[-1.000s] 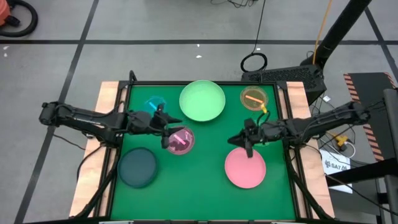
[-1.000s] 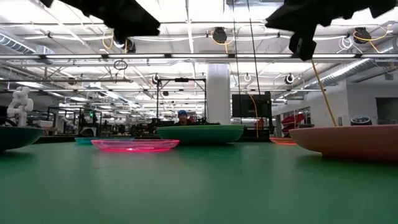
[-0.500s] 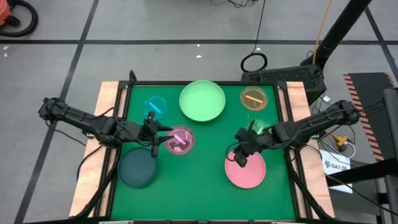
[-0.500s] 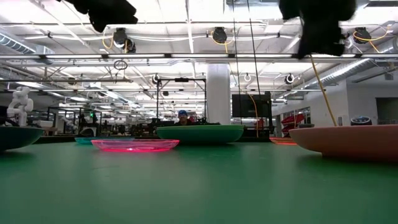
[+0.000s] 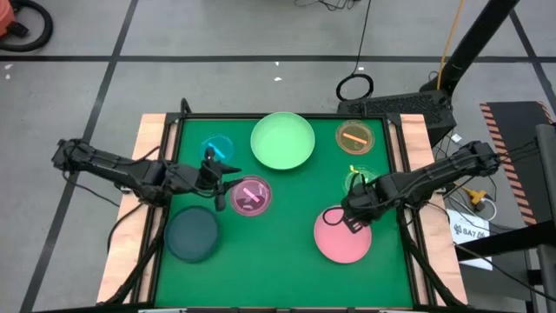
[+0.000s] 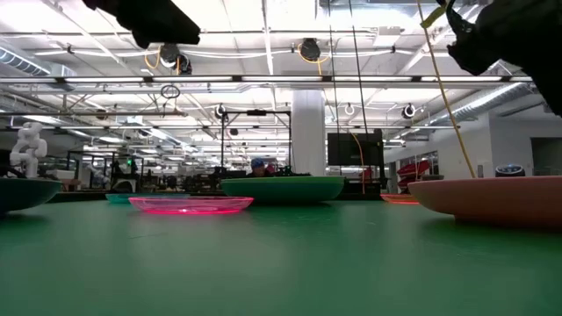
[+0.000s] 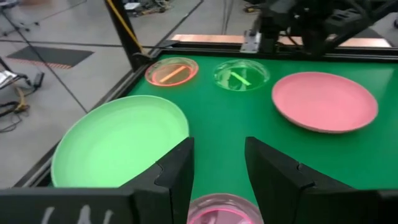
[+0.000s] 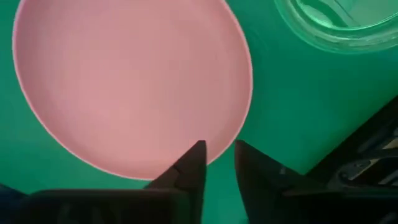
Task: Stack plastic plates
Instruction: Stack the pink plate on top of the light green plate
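Seven plates rest flat on the green table. The large ones are light green [image 5: 282, 141], pink [image 5: 343, 236] and dark teal [image 5: 193, 235]. The small translucent ones are blue [image 5: 217, 148], magenta [image 5: 251, 196], orange [image 5: 354, 136] and green [image 5: 358, 181]. No pale teal plate shows. My left gripper [image 5: 219, 193] is open and hovers just left of the magenta plate [image 7: 224, 210]. My right gripper [image 8: 217, 155] is open by a narrow gap. It hangs over the pink plate's far right rim [image 8: 239, 118], one finger above the plate and one above the table.
Wooden strips [image 5: 155, 130] border the table's left and right sides. The middle of the mat [image 5: 291, 196] lies bare between the plates. In the low view both arms sit high above the plates. A black stand [image 5: 400, 104] rises behind the far right corner.
My left gripper has drawn back from over the magenta plate toward the table's left edge. My right gripper has come down toward the pink plate's far right rim and turned, which uncovers the small green plate. No plate has moved.
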### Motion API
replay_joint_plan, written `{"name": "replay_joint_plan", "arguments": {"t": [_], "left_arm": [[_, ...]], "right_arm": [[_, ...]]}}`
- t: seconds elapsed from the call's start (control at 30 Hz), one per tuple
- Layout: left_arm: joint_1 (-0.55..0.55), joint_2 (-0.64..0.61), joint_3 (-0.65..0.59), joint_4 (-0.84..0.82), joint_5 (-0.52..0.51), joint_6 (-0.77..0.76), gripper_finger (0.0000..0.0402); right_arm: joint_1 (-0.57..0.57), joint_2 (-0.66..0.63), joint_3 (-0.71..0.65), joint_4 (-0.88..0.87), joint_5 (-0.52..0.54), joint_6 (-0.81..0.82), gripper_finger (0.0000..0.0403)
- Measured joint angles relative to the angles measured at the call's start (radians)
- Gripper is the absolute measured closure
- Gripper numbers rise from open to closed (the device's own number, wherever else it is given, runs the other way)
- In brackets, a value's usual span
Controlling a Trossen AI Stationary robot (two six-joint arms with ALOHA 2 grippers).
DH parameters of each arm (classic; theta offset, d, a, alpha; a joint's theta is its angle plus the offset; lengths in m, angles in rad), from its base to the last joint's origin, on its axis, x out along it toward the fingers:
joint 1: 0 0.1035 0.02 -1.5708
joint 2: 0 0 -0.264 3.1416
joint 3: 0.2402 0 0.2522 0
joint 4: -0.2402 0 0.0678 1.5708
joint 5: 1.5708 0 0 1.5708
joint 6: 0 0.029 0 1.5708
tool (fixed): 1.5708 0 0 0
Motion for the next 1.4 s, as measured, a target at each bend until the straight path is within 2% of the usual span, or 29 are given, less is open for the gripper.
{"name": "replay_joint_plan", "arguments": {"t": [0.2,0.37,0.57,0.7,0.87,0.97,1.13,1.4], "left_arm": [[0.054,0.000,0.000,0.005,0.000,0.042,0.0252],[0.088,0.000,0.000,-0.015,-0.001,0.053,0.0252],[0.127,0.001,0.000,-0.023,-0.007,0.127,0.0252],[0.154,0.001,0.000,-0.055,-0.008,0.160,0.0252],[0.189,0.001,0.000,-0.004,-0.009,0.315,0.0252],[0.198,0.001,0.002,-0.003,-0.009,0.268,0.0252],[0.201,0.001,0.002,-0.085,-0.009,0.247,0.0252],[0.202,0.001,0.002,-0.137,-0.009,0.223,0.0252]], "right_arm": [[0.000,0.001,0.000,0.002,0.054,0.038,0.0243],[0.022,0.001,0.000,0.002,0.053,0.097,0.0219],[0.058,0.001,0.000,0.002,0.062,0.170,0.0217],[0.074,0.011,-0.001,0.010,0.158,0.213,0.0217],[0.063,0.007,-0.001,-0.002,0.132,0.222,0.0218],[0.067,0.007,-0.001,-0.001,0.159,0.230,0.0218],[0.093,0.031,-0.001,0.002,0.262,0.296,0.0218],[0.105,0.126,-0.001,0.002,0.179,0.326,0.0218]]}}
